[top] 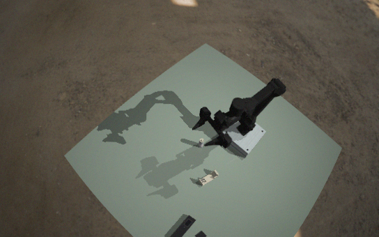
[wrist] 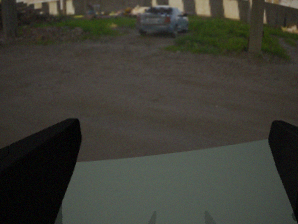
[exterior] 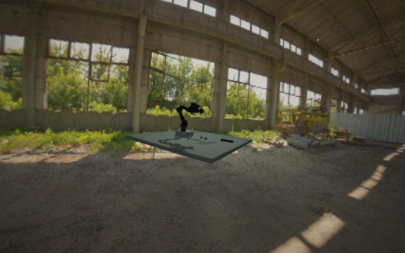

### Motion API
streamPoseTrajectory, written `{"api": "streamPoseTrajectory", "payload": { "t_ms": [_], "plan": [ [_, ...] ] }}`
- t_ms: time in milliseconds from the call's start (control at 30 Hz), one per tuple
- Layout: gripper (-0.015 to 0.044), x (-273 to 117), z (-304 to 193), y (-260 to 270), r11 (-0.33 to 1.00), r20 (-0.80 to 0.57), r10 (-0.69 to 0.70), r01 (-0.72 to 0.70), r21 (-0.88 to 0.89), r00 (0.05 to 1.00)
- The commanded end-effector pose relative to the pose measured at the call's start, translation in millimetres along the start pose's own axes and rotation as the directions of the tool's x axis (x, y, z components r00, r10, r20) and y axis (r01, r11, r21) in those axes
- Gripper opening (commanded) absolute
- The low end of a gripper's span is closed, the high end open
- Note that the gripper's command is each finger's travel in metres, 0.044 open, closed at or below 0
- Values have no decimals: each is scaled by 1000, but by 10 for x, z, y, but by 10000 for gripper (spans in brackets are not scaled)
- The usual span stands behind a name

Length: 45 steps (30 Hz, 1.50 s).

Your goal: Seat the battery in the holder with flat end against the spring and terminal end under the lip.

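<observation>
Reach for the battery – gripper (top: 203,134) spread wide, holding nothing

Battery (top: 200,142) stands upright just below the nearer fingertip; holder (top: 208,178) lies well to the near side of it on the mat (top: 275,181). Lower straight over the battery and centre it before closing, or a finger may tip it

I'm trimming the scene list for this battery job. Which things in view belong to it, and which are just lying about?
Belongs to the job:
- small pale cylindrical battery, standing upright
- beige rectangular holder
- black end effector, open, holding nothing

Just lying about:
- black flat blocks at the grey-green mat's near edge
</observation>
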<state>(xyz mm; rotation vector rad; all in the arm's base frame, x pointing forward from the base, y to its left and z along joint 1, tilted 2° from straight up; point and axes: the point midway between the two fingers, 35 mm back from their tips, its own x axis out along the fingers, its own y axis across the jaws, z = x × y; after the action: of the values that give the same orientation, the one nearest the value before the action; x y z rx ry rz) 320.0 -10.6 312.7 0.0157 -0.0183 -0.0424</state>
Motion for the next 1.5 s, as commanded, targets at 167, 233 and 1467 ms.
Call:
{"api": "streamPoseTrajectory", "payload": {
  "t_ms": [167,233,1467],
  "plan": [
    [242,249,-737,-384,969,-403,-98,-5,-246,910],
    [190,245,-1054,-558,945,-565,-129,-72,-319,815],
    [0,-556,-2945,-1171,809,-1000,0,-587,-6,11]
  ]
}}
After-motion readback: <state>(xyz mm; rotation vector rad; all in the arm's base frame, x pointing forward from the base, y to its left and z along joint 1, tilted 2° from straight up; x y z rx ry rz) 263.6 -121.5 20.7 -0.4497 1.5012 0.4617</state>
